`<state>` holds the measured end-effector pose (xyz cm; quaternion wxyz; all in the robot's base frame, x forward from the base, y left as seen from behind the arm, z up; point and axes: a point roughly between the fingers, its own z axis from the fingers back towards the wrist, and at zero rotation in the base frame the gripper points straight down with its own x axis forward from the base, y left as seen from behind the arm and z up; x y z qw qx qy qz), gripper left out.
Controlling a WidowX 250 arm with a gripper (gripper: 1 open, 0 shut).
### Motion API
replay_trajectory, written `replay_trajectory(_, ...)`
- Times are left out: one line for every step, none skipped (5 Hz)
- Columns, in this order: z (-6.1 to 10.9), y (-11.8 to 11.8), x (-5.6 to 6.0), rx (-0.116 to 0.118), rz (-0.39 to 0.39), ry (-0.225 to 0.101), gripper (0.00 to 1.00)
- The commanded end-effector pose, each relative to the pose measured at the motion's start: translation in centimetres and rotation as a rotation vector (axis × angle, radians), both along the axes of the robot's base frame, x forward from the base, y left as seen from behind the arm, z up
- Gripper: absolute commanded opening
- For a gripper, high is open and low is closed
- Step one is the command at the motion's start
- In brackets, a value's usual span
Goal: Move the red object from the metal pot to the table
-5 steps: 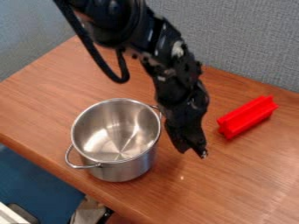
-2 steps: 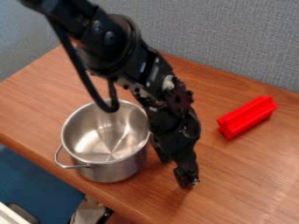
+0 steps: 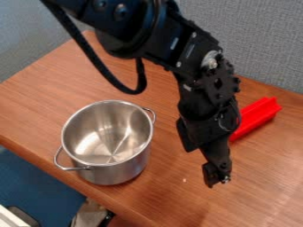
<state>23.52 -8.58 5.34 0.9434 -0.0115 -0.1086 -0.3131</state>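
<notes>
tool: mine (image 3: 214, 174) hangs over the desk (image 3: 48, 89) right of the pot (image 3: 106, 142); holds nothing; opening unclear | red piece (image 3: 253, 118): on desk, behind my arm

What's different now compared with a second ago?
The arm swung to the right in the picture, so its gripper now hangs over bare wood beside the metal pot and partly hides the red object. The pot slid slightly left. The red object stayed on the table, and the pot stayed empty.
</notes>
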Motion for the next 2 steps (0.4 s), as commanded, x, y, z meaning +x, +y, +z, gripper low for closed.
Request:
replay_trajectory(0.7, -0.4, 1.7, -0.004, 0.01, -0.042, 1.0)
replay_trajectory(0.9, -0.1, 3.6, -0.006, 0.133, -0.024, 1.0)
